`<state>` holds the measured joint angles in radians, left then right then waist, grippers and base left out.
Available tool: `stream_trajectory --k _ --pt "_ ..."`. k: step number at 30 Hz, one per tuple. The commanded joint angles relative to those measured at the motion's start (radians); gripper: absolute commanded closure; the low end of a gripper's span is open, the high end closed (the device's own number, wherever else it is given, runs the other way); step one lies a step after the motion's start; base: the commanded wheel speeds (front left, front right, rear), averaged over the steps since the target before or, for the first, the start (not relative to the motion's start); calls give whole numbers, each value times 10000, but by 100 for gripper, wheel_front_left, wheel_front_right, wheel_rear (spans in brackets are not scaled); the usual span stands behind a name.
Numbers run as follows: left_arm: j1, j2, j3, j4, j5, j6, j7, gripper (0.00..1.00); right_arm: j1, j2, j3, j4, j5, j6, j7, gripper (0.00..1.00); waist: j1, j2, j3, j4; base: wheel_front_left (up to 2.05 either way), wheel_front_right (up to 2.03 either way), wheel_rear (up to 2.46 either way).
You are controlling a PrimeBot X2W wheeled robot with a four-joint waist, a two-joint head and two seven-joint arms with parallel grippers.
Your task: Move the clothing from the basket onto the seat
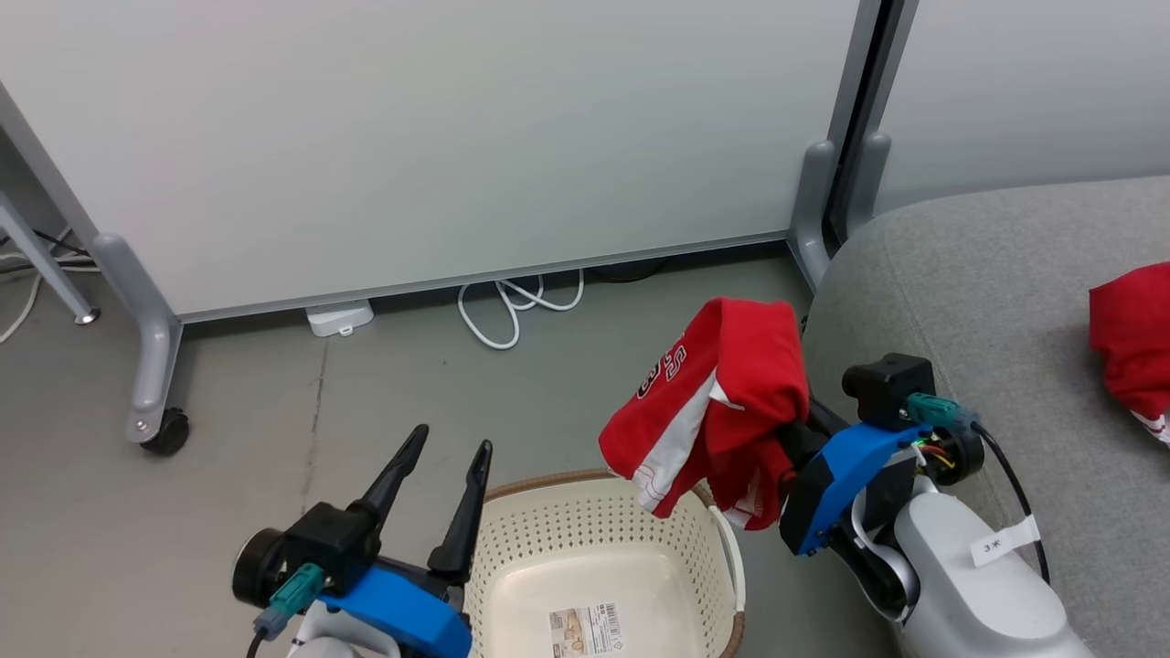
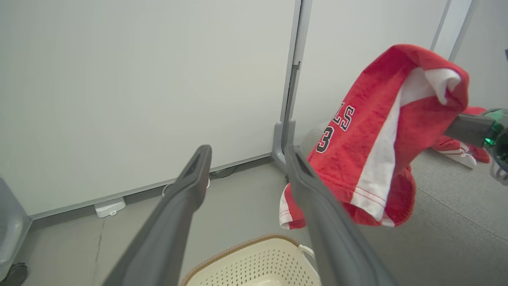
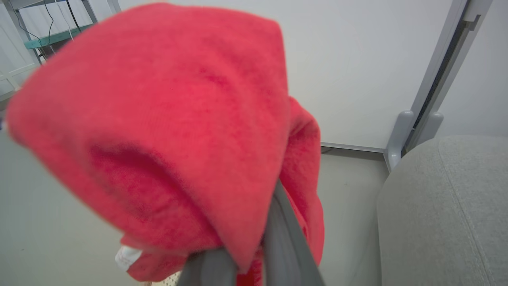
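Observation:
A red garment with white stripes and black-and-white lettering hangs in the air above the basket's right rim, draped over my right gripper, which is shut on it. The same garment shows beside my left fingers and covers my right fingers. A second red garment lies on the grey seat. The cream basket stands on the floor below, with only a label inside. My left gripper is open over its left rim.
A white partition panel on grey wheeled feet stands behind the basket. White cable loops and a small white box lie at its base. The seat's rounded corner is close to my right arm.

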<state>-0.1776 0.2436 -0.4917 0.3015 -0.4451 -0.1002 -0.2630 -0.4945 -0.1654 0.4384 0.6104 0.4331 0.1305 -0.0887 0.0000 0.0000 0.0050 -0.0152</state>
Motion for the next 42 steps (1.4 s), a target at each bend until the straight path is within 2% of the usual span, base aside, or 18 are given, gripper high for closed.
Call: stream_trajectory --k 1,9,19,25,42 --pt "148 -63 204 -34 140 -67 -26 0 153 -49 -74 -75 -33 5 25 100 0 0 8 33 0 0 0" --pt "458 -386 795 3 659 -266 -26 0 305 21 -324 -357 -218 5 193 100 0 0 97 139 0 0 0" --pt "392 -552 932 21 840 -299 -28 0 355 66 -409 -611 -305 5 340 100 0 0 246 -92 0 0 0" --pt "369 -443 860 -65 784 -301 -28 0 253 95 -445 -671 -335 3 362 100 0 0 402 -775 0 0 0" --pt "-97 -415 617 -287 809 -303 -26 0 174 103 -662 -712 -374 5 240 100 0 0 861 -3400 0 0 0"
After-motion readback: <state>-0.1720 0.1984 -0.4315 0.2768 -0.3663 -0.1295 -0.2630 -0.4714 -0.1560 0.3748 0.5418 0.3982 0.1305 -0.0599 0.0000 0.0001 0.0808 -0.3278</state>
